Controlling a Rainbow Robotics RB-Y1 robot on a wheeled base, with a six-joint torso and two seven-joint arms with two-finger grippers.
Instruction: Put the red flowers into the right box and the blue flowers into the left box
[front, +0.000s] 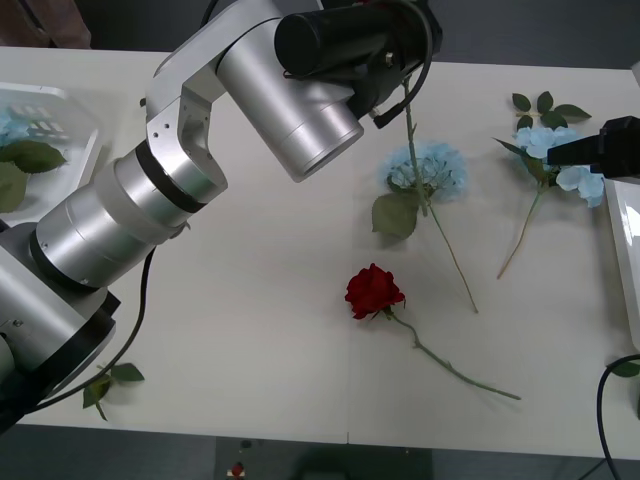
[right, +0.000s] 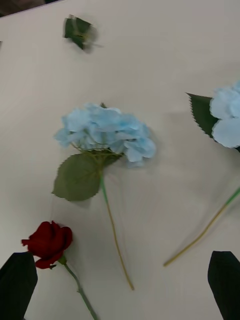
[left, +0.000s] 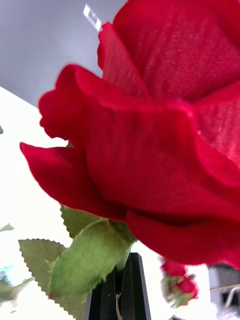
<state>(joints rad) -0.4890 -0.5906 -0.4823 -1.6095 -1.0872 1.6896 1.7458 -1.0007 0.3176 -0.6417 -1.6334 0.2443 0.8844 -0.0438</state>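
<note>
My left gripper is shut on the stem of a red flower, held high over the table's far middle at the end of the raised left arm. Its thin green stem hangs below. Another red flower lies mid-table. One blue flower lies just beyond it, and a second lies to the right, beside my right gripper. My right gripper is open, above a blue flower. The left box holds blue flowers. The right box shows its rim.
A loose leaf sprig lies near the front left edge, and loose leaves lie at the back right. Another sprig lies beyond the blue flower. A black cable loops at the front right corner.
</note>
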